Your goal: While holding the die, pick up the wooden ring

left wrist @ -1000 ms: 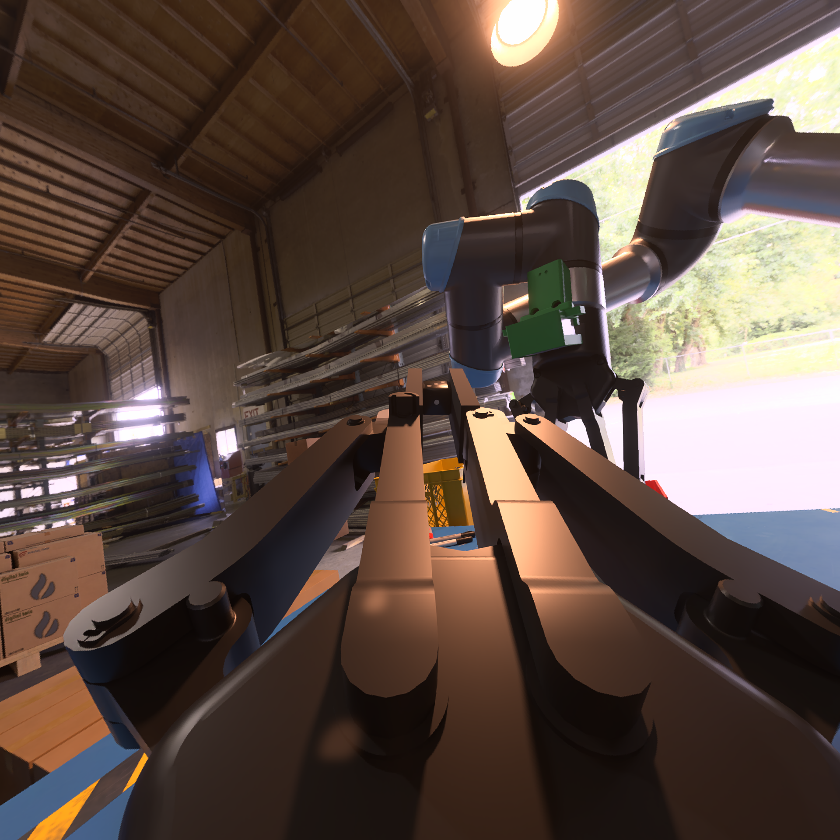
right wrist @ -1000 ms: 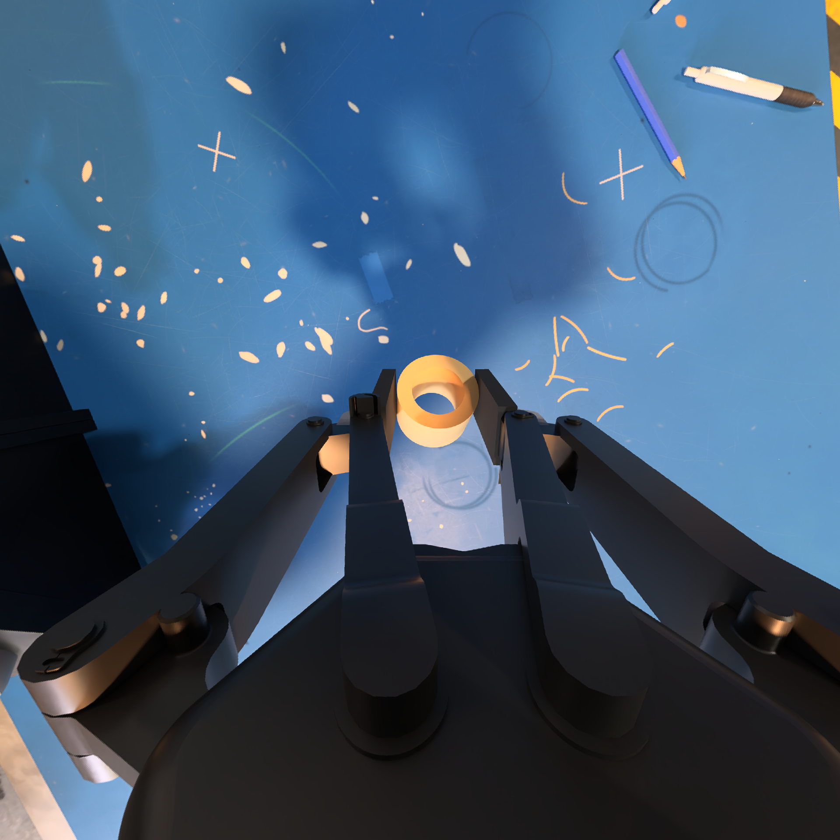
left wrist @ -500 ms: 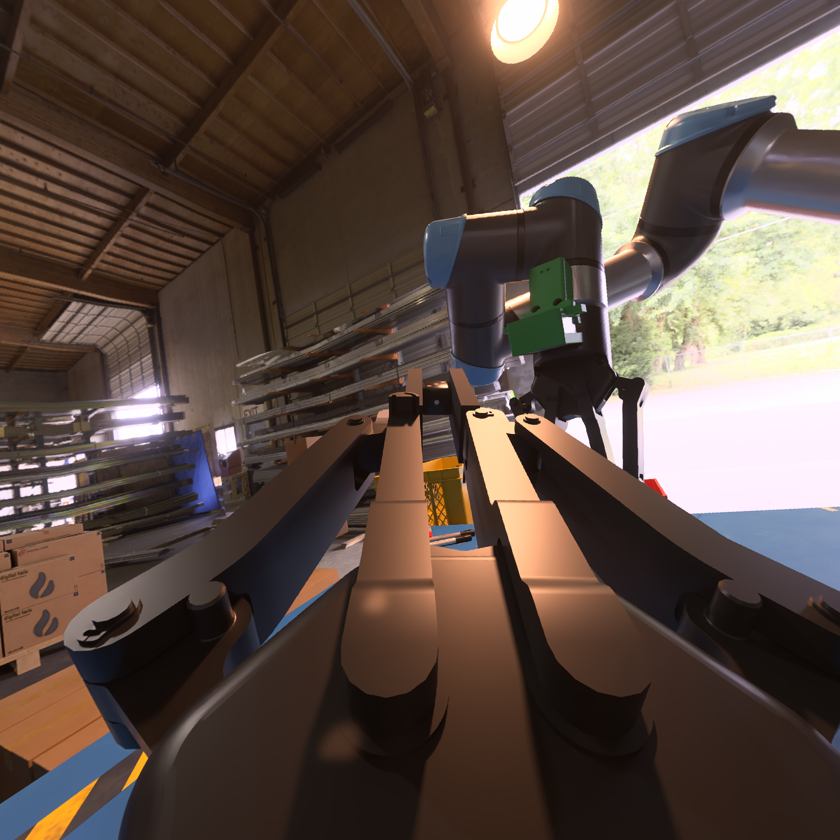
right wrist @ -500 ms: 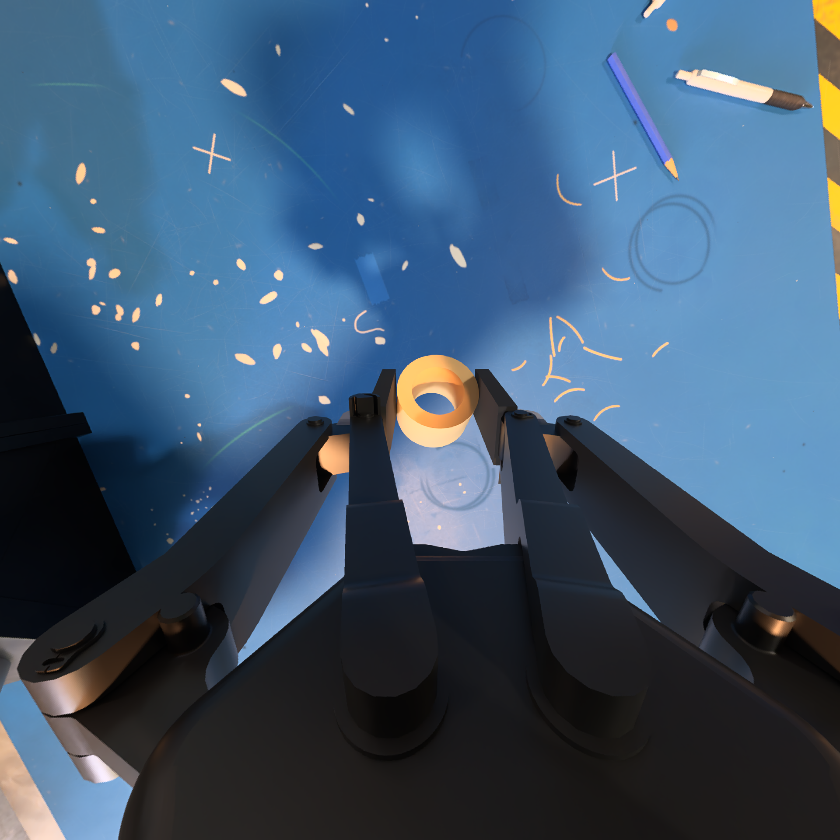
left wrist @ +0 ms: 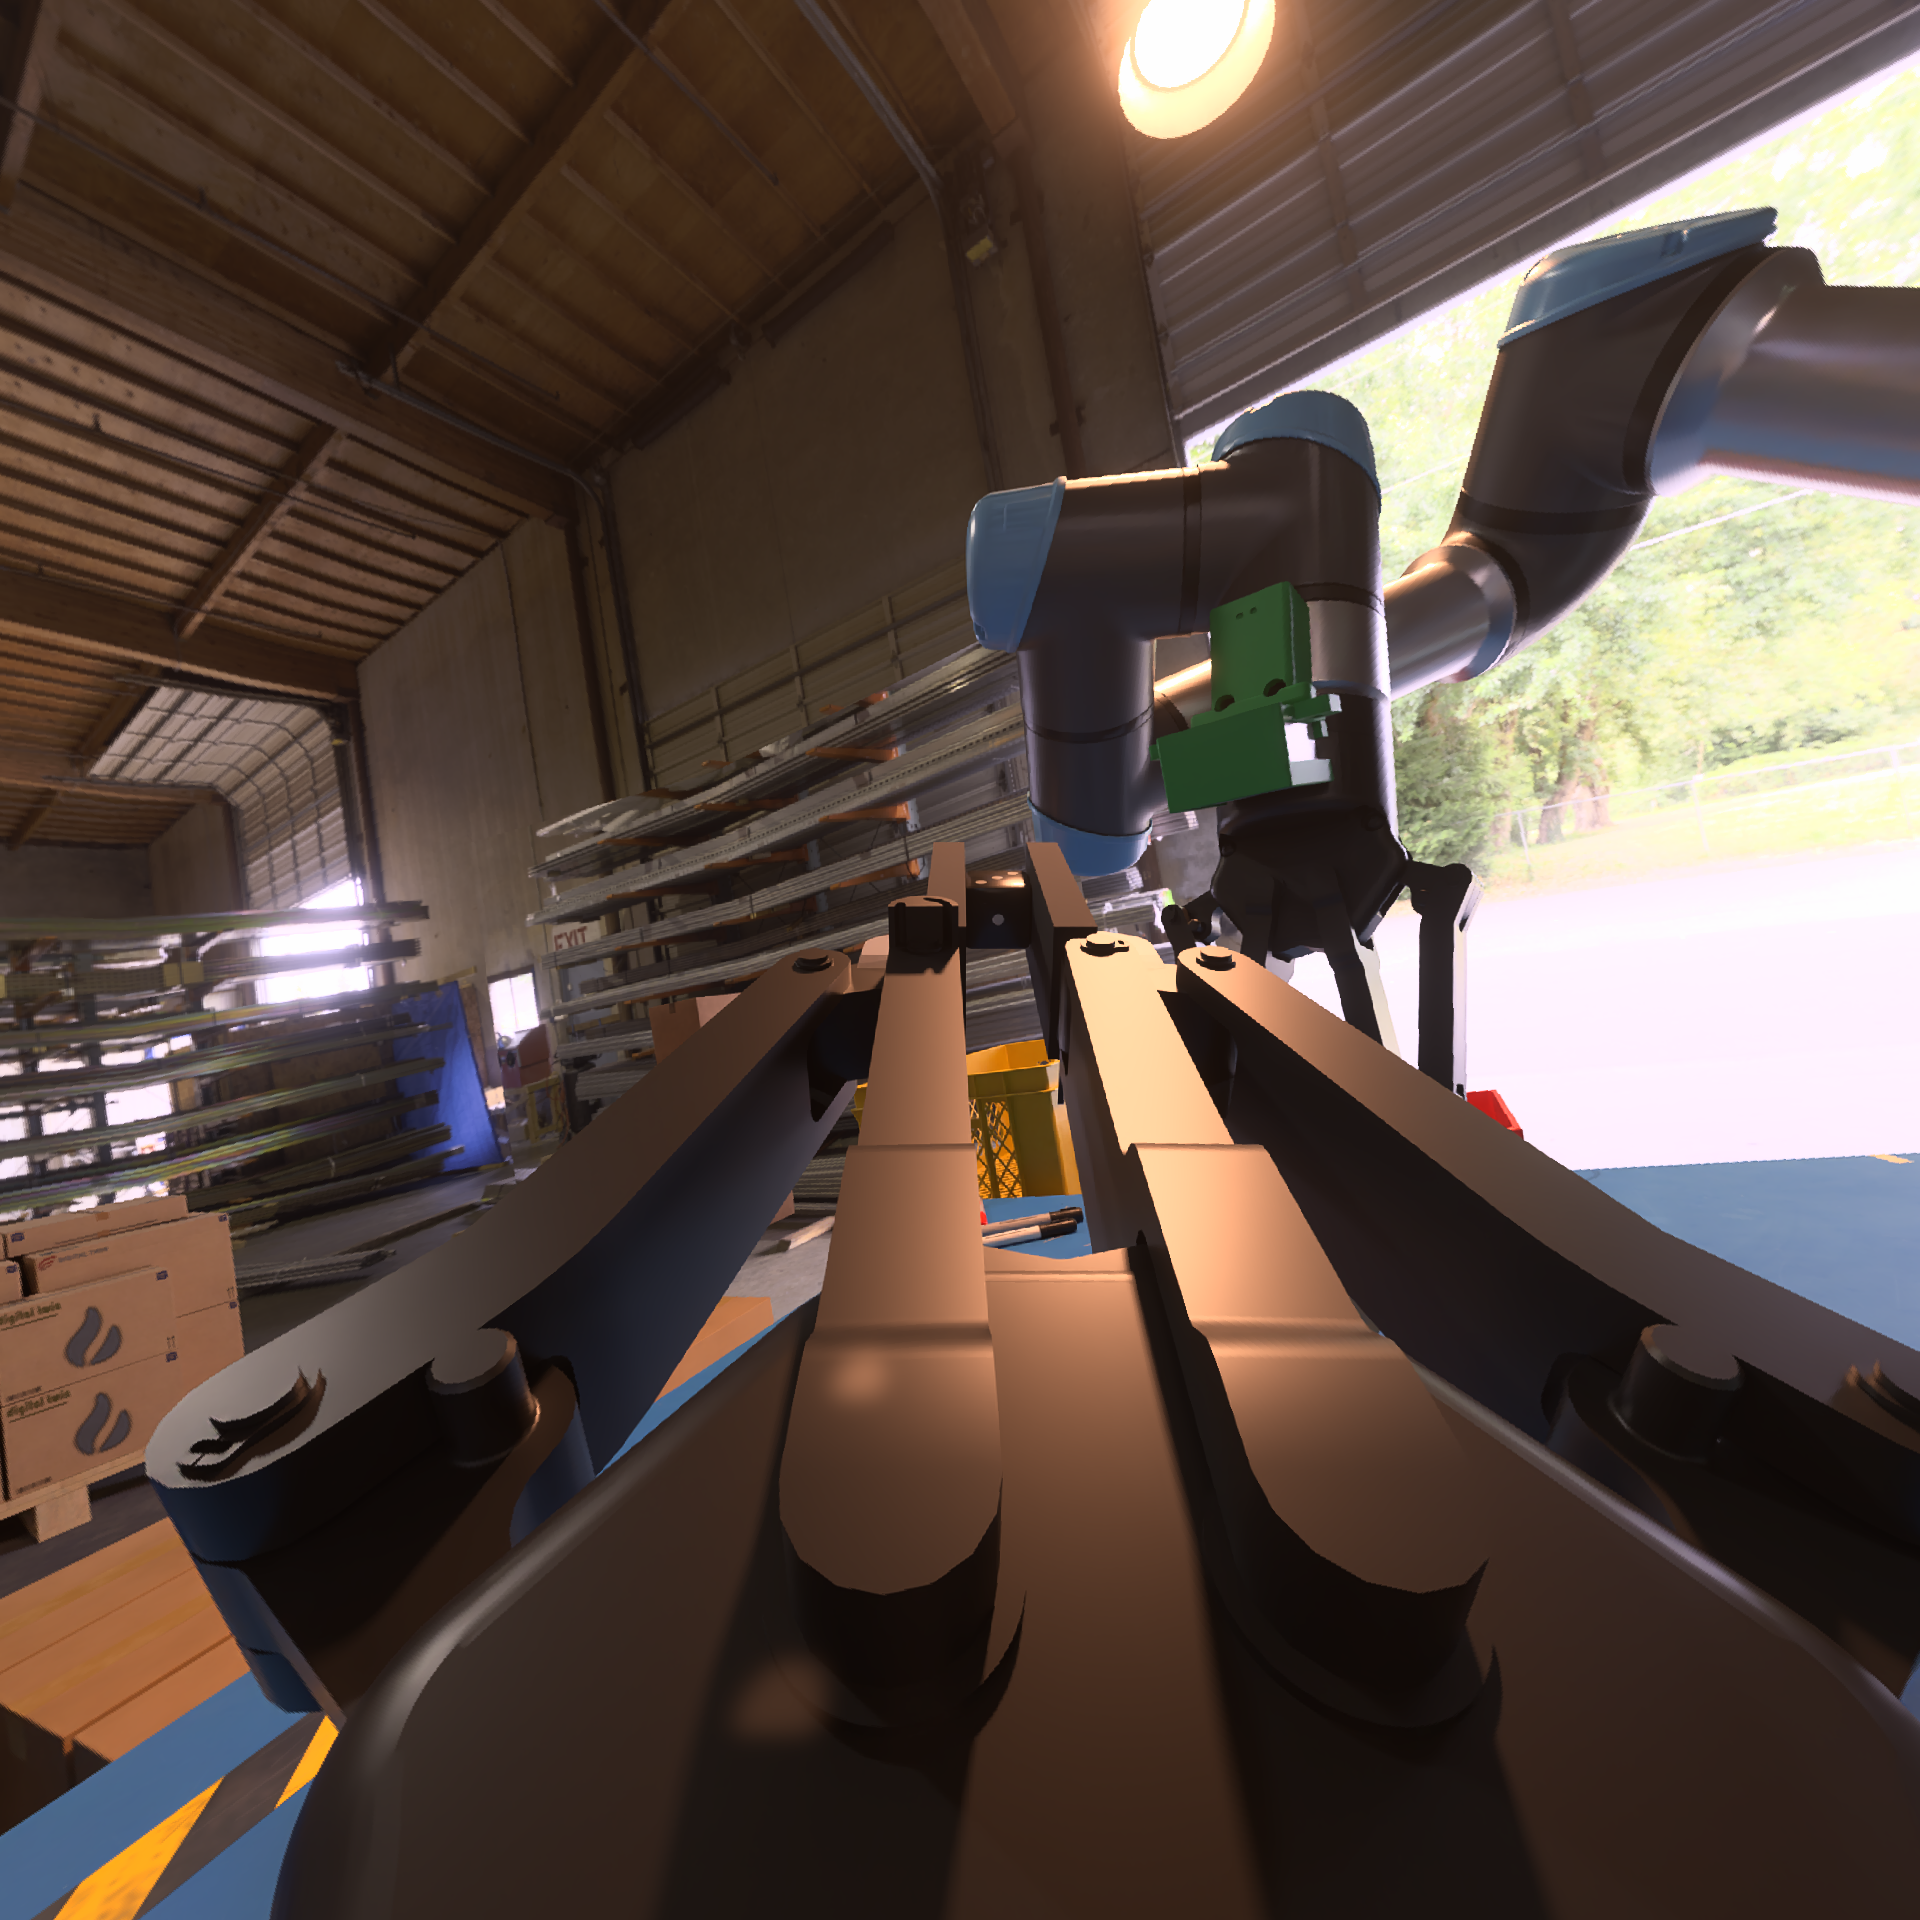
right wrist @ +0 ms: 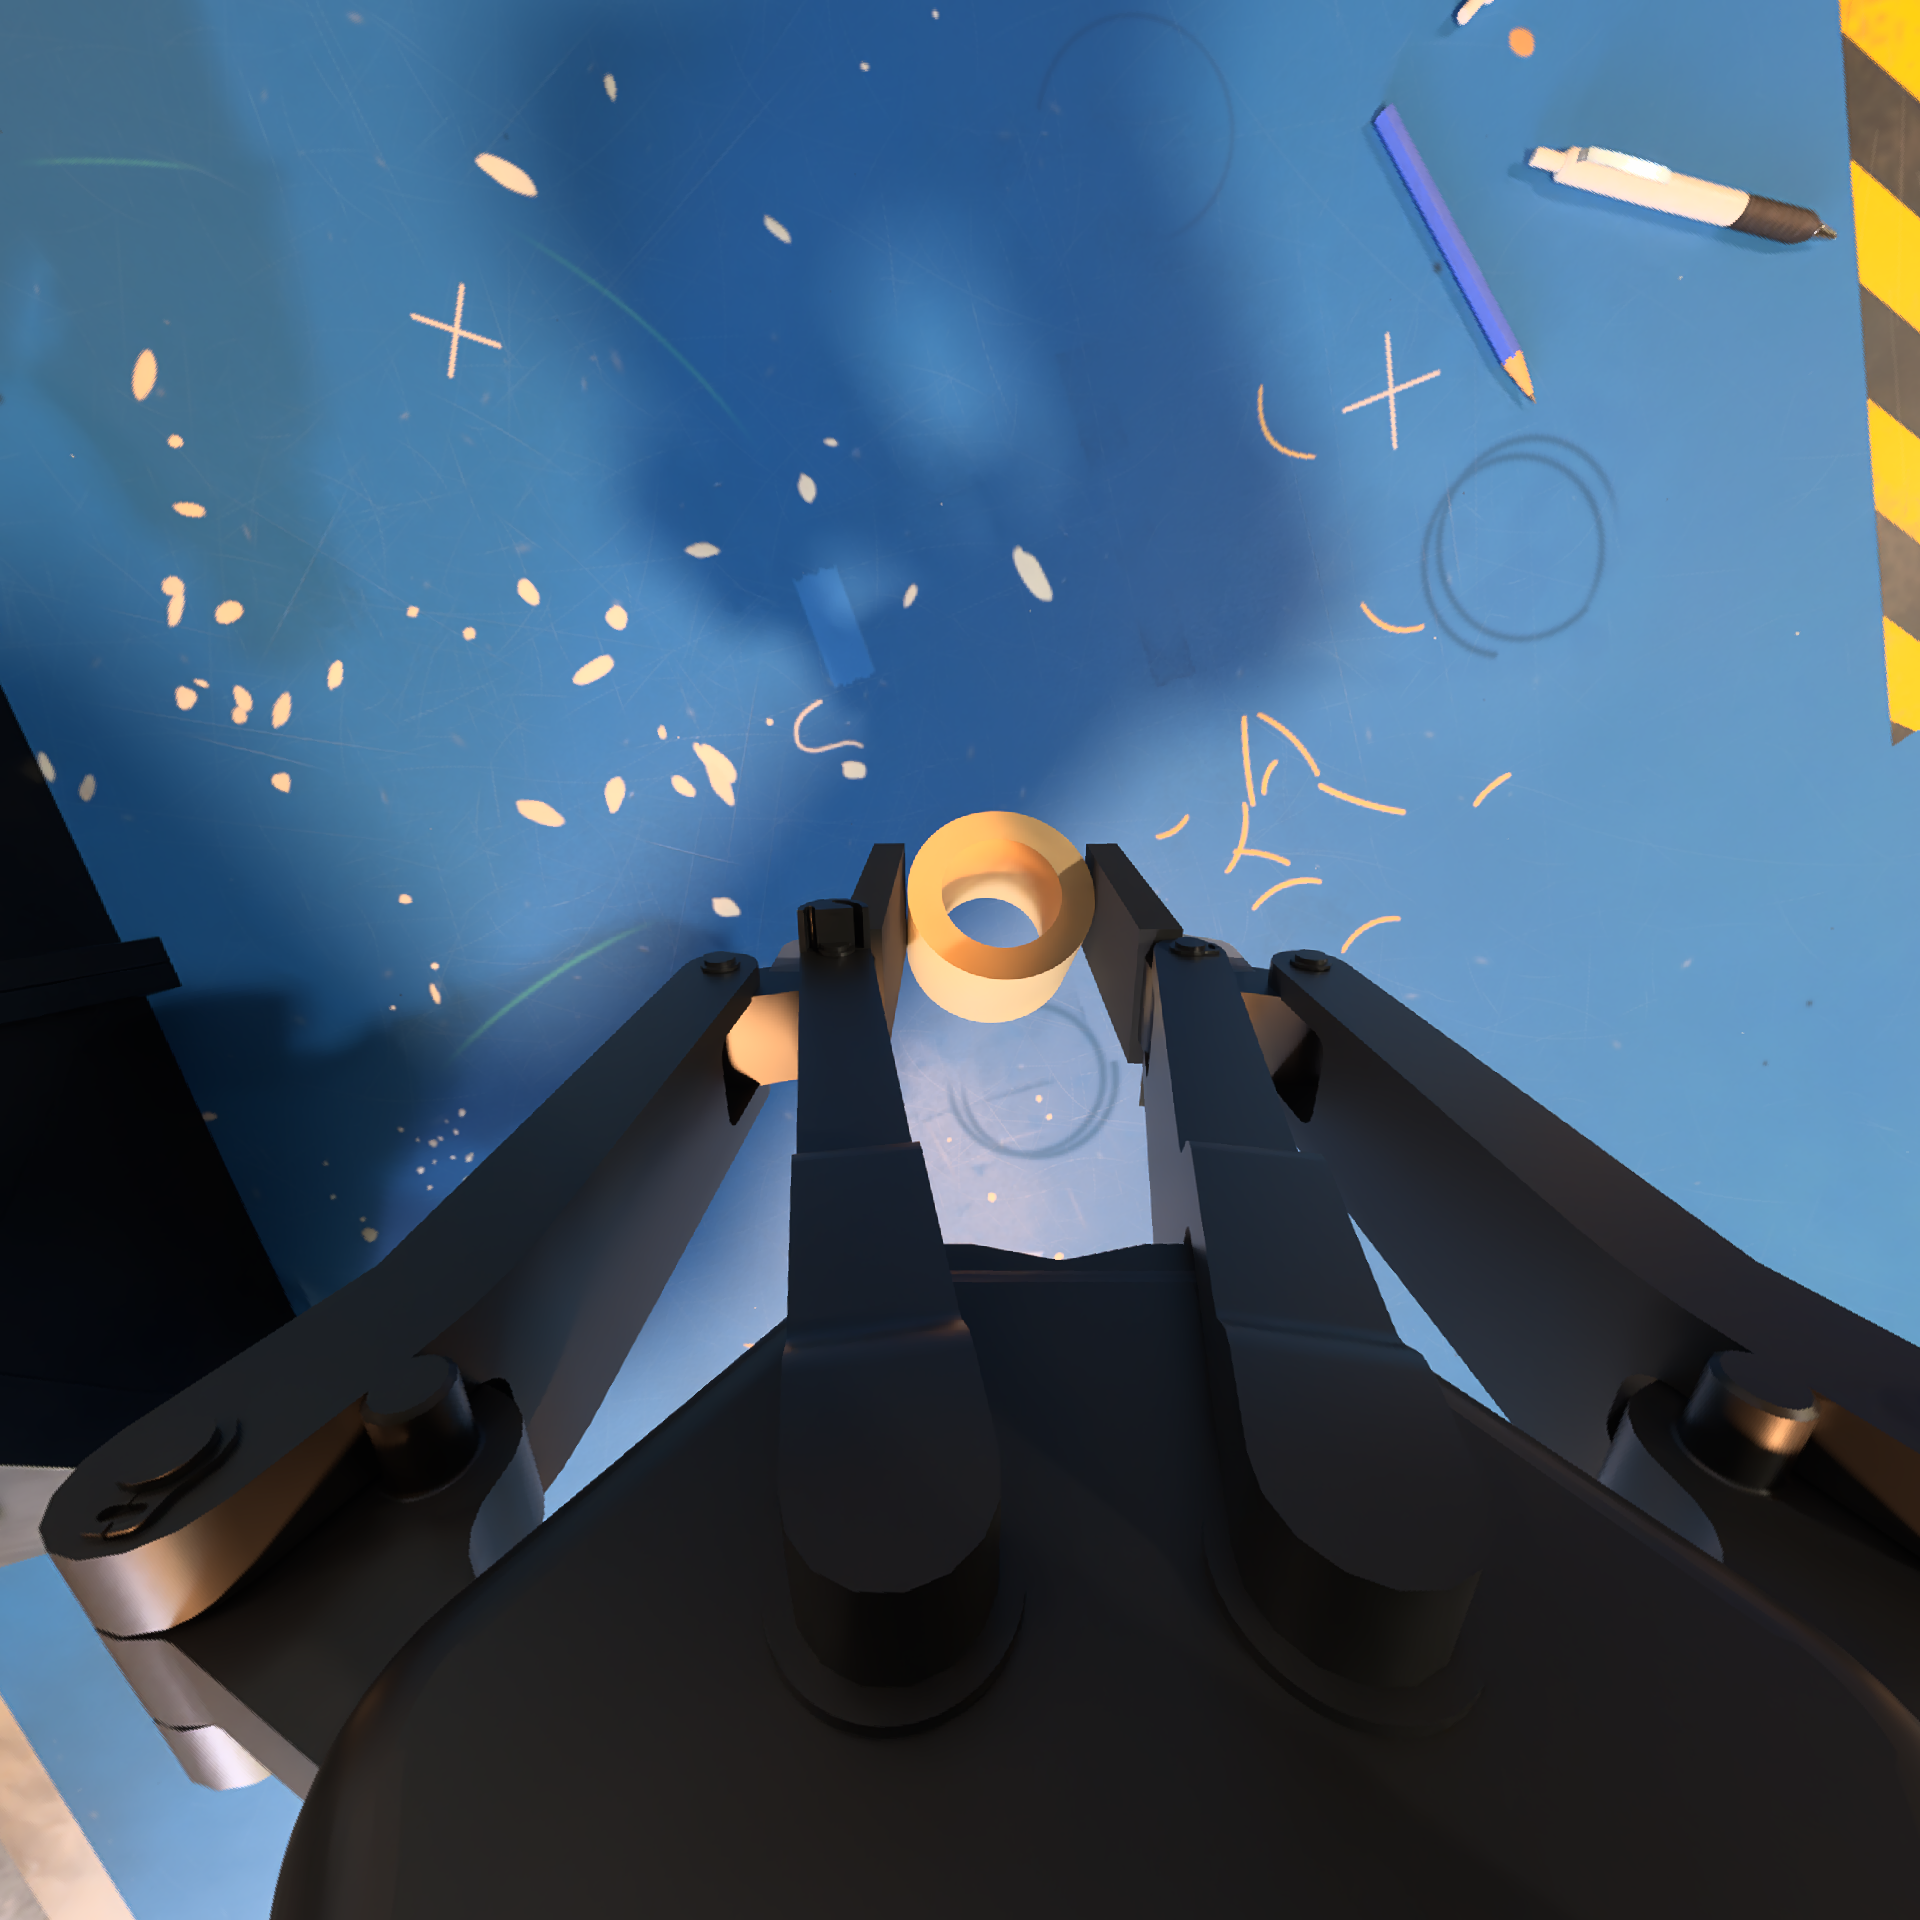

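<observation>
In the left wrist view my left gripper (left wrist: 994, 873) points out level over the table and is shut on a small dark die (left wrist: 997, 916) held between its fingertips. In the right wrist view my right gripper (right wrist: 1000, 883) points down and is shut on the pale wooden ring (right wrist: 1000, 920). The ring's hole faces the camera, and it hangs above the blue table (right wrist: 935, 364). The right arm with its green camera mount (left wrist: 1242, 717) also shows in the left wrist view, ahead and to the right.
A blue pencil (right wrist: 1449, 249) and a white pen (right wrist: 1673, 192) lie at the table's far right, near a yellow-black striped edge (right wrist: 1886, 312). A dark block (right wrist: 94, 1143) stands at the left. A yellow crate (left wrist: 1013, 1122), markers (left wrist: 1029, 1226) and a red object (left wrist: 1493, 1107) lie ahead.
The right gripper has shifted slightly to the right with the ring in it: the table marks, pencil and pen have slid left and the striped edge has come further into view. The left gripper has stayed still.
</observation>
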Available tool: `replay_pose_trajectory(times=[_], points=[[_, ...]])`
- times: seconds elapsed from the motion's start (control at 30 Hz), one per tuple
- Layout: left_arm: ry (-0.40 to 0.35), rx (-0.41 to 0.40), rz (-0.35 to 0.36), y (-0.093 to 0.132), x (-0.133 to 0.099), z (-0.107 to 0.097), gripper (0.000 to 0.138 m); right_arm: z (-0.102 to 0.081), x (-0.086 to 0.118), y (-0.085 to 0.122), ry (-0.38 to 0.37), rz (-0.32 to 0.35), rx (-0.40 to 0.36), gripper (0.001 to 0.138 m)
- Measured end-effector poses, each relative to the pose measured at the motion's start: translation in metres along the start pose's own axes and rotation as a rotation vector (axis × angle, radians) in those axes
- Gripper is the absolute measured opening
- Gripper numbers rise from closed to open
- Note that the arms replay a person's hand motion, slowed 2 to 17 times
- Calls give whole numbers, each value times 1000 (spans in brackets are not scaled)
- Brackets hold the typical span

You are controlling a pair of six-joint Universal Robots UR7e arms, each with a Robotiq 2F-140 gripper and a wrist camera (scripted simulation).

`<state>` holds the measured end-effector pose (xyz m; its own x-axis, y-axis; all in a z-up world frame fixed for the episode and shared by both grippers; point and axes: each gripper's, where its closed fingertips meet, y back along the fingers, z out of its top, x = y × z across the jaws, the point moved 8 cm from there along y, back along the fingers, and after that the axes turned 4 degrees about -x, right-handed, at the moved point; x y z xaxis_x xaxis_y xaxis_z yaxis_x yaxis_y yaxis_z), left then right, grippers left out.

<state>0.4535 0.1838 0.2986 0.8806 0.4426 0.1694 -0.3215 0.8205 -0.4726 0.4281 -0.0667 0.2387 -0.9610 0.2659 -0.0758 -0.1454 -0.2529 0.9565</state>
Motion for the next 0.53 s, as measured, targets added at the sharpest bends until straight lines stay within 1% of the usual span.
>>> replay_pose_trajectory(times=[0.53], points=[[1,3,-2,-1,0,-1,16,0,0,-1,1,-13,7,46]])
